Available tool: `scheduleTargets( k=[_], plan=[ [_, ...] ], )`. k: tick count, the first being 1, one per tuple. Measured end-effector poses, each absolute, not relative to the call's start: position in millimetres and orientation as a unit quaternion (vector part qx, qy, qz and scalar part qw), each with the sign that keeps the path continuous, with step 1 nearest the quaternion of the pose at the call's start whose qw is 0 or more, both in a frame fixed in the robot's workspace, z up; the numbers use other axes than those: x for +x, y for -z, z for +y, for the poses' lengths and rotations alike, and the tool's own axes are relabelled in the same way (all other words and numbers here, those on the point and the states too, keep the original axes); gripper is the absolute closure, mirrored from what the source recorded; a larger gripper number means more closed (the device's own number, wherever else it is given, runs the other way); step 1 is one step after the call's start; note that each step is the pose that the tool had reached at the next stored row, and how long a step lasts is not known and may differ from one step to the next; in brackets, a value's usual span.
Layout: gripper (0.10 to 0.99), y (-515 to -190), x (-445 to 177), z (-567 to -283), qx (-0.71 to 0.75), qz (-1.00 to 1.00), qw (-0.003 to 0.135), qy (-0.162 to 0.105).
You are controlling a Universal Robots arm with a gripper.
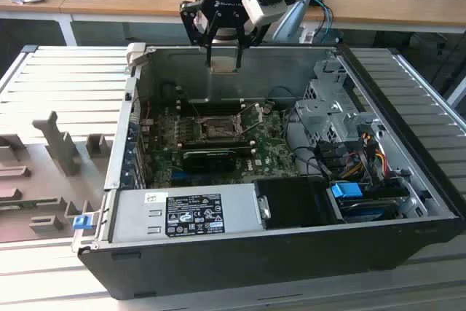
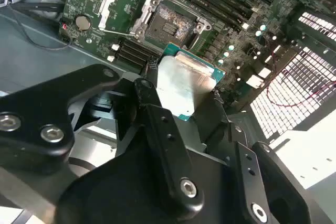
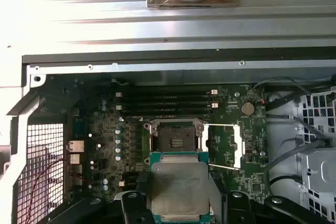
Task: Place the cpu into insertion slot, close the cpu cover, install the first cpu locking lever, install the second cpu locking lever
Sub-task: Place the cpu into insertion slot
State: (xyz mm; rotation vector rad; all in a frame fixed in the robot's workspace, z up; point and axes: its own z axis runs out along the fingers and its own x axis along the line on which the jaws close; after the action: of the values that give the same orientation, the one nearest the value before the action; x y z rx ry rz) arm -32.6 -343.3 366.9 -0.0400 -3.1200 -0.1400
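Placement underway, nothing seated yet.
Fingers [image 2: 163, 140] clamp the cpu [image 3: 178, 187] by its edges, well above the empty insertion slot [image 3: 176, 137]; cpu cover [image 3: 223, 126] stands open beside it, all later steps remain.

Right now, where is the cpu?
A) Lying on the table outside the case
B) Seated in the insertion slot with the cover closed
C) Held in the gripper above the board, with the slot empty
C: in the first wrist view the cpu sits between the fingers of the gripper, clear of the insertion slot, which is bare, with the cpu cover swung open beside it.
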Motion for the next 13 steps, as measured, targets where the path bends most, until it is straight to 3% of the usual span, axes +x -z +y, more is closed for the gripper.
scheduleTargets(
  k=[13],
  plan=[
    [0.557,-363.5,-32.7,-343.4,-0.06,-0.997,0.007,0.044]
  ],
)
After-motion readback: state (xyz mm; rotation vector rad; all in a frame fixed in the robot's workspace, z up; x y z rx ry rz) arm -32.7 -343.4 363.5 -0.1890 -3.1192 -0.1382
